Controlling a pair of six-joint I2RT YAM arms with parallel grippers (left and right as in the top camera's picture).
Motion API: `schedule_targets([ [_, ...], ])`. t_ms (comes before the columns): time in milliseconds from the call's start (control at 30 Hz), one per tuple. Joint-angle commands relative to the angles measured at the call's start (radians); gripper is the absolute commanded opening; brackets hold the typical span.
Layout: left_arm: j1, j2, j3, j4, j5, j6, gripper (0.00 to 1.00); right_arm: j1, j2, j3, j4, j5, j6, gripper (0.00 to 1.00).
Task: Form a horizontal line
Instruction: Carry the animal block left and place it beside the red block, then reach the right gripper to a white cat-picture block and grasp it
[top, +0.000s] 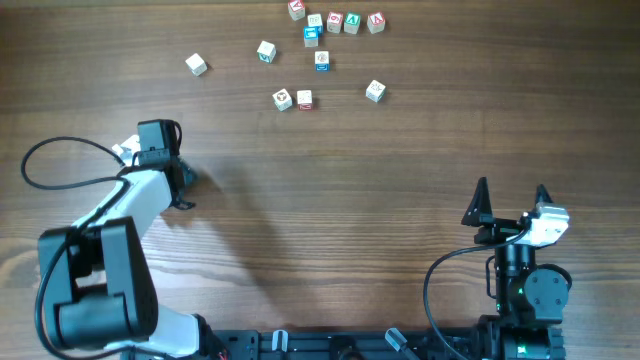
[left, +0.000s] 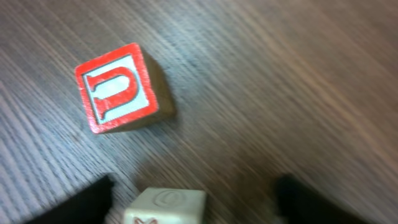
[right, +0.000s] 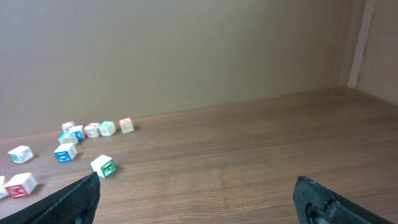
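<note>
Left gripper (left: 193, 190) seen spread wide; pale cube (left: 165, 205) lies between fingers, not clamped. Right gripper (top: 511, 200) wide open, empty. Horizontal line (top: 352, 22) located at far edge of counter (top: 400, 150), well apart from both. Risks judged: red U cube (left: 118, 87) knocked on closing; row nudged crooked at placement.

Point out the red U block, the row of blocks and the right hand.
red U block (left: 117, 90): left wrist view, its lettered face.
row of blocks (top: 334, 21): overhead view, a middle block.
right hand (top: 511, 187): overhead view, between its fingertips.
</note>
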Motion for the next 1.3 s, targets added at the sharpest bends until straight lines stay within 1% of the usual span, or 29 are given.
schedule_targets([
  [0, -0.001, -0.138, -0.008, 0.002, 0.163, 0.013, 1.0, -0.005, -0.006, -0.001, 0.007, 0.039, -0.074, 1.0],
  [100, -0.014, -0.257, -0.008, 0.002, 0.286, 0.012, 1.0, -0.005, -0.006, -0.001, 0.016, -0.058, 0.04, 1.0],
  [133, -0.02, -0.293, -0.008, 0.002, 0.303, 0.012, 1.0, -0.005, -0.006, -0.001, 0.007, -0.085, 0.082, 1.0],
  [167, -0.035, -0.371, -0.008, 0.002, 0.322, 0.012, 1.0, -0.005, -0.006, -0.001, -0.003, -0.113, 0.152, 1.0],
  [333, -0.079, -0.583, -0.008, 0.002, 0.328, 0.012, 1.0, -0.005, -0.005, -0.001, 0.0, -0.135, 0.507, 1.0],
  [367, -0.079, -0.612, -0.008, 0.002, 0.329, 0.011, 1.0, -0.005, -0.004, -0.001, 0.023, -0.161, 0.539, 1.0],
  [400, -0.077, -0.656, -0.005, -0.006, 0.332, 0.012, 1.0, -0.005, 0.003, -0.001, 0.105, -0.238, 0.533, 1.0],
  [467, -0.068, -0.716, 0.012, -0.056, 0.332, 0.012, 1.0, -0.005, 0.027, -0.001, 0.258, -0.377, 0.463, 1.0],
  [500, -0.061, -0.74, 0.021, -0.088, 0.332, 0.012, 1.0, -0.005, 0.048, 0.002, 0.311, -0.41, 0.459, 1.0],
  [567, -0.043, -0.77, 0.034, -0.139, 0.331, 0.013, 1.0, -0.005, 0.104, 0.026, 0.323, -0.442, 0.455, 1.0],
  [633, -0.023, -0.783, 0.04, -0.175, 0.332, 0.027, 1.0, -0.005, 0.177, 0.058, 0.321, -0.491, 0.421, 1.0],
  [733, 0.012, -0.784, 0.049, -0.232, 0.332, 0.062, 1.0, -0.005, 0.357, 0.151, 0.317, -0.576, 0.355, 0.99],
  [833, 0.036, -0.783, 0.051, -0.261, 0.332, 0.062, 1.0, -0.005, 0.578, 0.314, 0.24, -0.625, 0.297, 1.0],
  [900, 0.046, -0.783, 0.051, -0.263, 0.332, 0.062, 1.0, 0.0, 0.763, 0.474, 0.129, -0.671, 0.241, 1.0],
  [1067, 0.049, -0.783, 0.051, -0.267, 0.331, 0.062, 1.0, 0.064, 1.162, 0.884, -0.239, -0.683, 0.108, 1.0],
  [1100, 0.049, -0.783, 0.051, -0.27, 0.331, 0.062, 1.0, 0.087, 1.262, 1.004, -0.354, -0.671, 0.085, 1.0],
  [1167, 0.049, -0.782, 0.051, -0.278, 0.331, 0.062, 1.0, 0.127, 1.405, 1.187, -0.531, -0.669, 0.034, 1.0],
  [1233, 0.049, -0.78, 0.052, -0.284, 0.331, 0.062, 1.0, 0.163, 1.525, 1.346, -0.665, -0.691, 0.022, 1.0],
  [1267, 0.049, -0.776, 0.052, -0.286, 0.331, 0.062, 1.0, 0.184, 1.593, 1.432, -0.711, -0.736, 0.029, 1.0],
])
